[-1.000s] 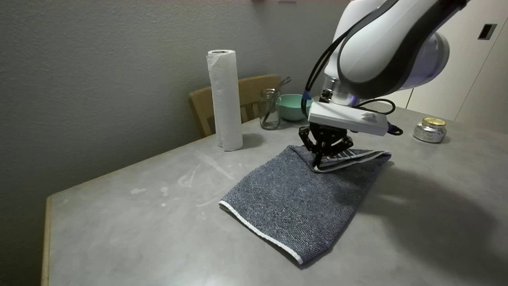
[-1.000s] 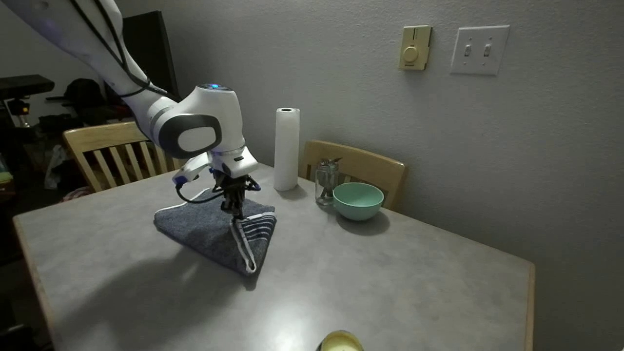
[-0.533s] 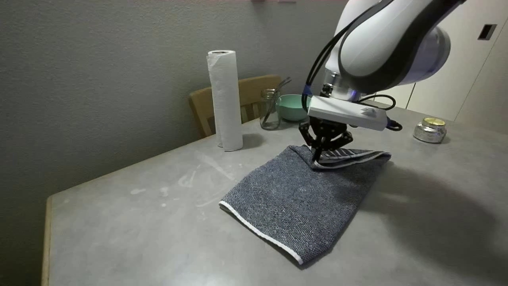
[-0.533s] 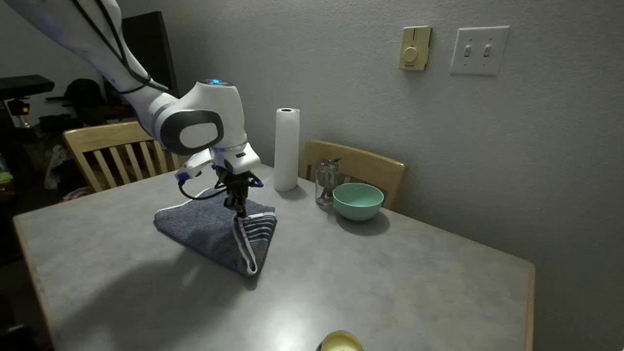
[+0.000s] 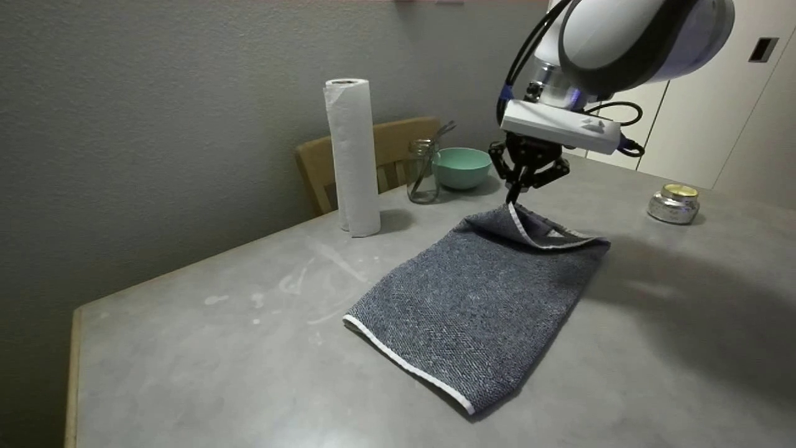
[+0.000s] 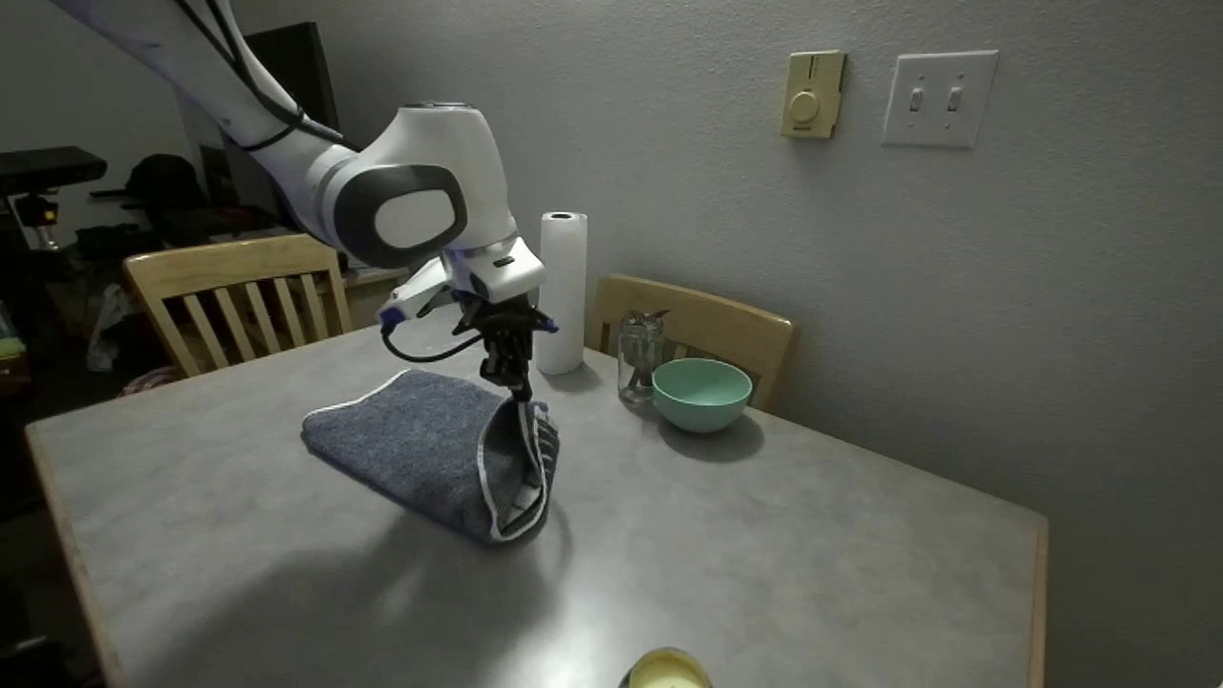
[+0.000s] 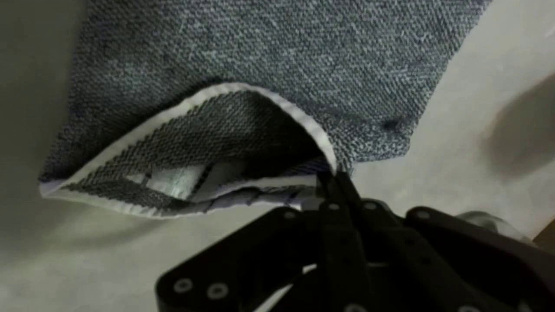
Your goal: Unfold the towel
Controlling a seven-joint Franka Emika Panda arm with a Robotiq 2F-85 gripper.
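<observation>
Gripper [image 5: 512,198] has risen, fingers clamped on towel [image 5: 466,305]; arm [image 5: 606,31] extends toward one o'clock in an exterior view.

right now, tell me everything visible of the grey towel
The dark grey rectangular cloth towel looks woven, with white hems. Most lies flat on the tan-edged grey table; the black jointed hand, shut on one hem, holds that end raised and gaping, white stripes showing there. The layer count is unclear.
</observation>
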